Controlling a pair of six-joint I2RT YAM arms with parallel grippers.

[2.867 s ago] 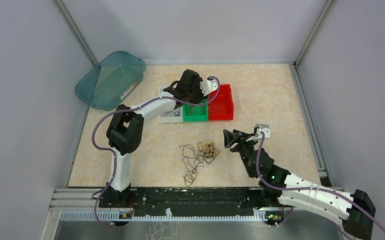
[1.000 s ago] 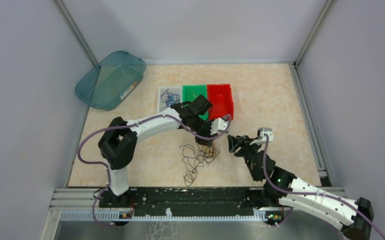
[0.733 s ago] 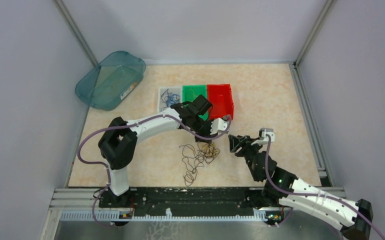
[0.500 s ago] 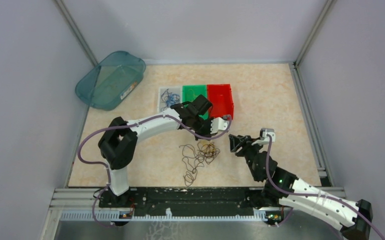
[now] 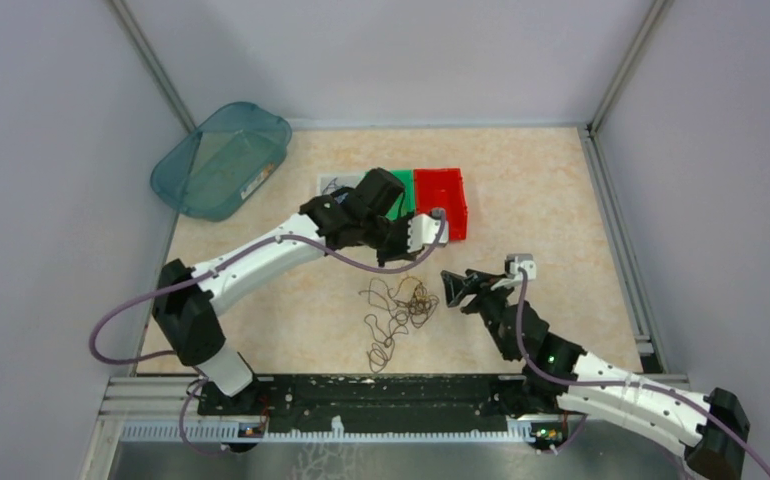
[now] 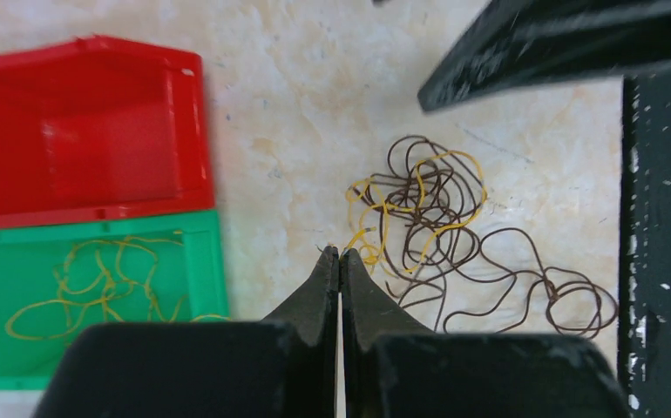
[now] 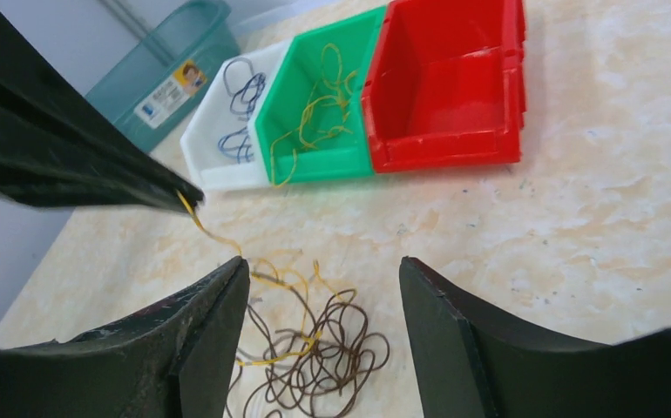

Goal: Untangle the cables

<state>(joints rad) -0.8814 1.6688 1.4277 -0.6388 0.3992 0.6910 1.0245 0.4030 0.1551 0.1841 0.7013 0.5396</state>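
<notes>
A row of three bins (image 7: 365,96) sits on the table (image 5: 541,190). The tangled cables (image 5: 398,312) lie just in front, with a tub (image 5: 223,158) behind-left.

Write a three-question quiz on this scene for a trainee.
1. True or false: the red bin holds no cables.
2. Which colour of cable lies in the green bin? A blue, B yellow, C brown.
3. What does the left gripper pinch?

Key: 1 true. 2 B. 3 a yellow cable leading out of the tangle.
</notes>
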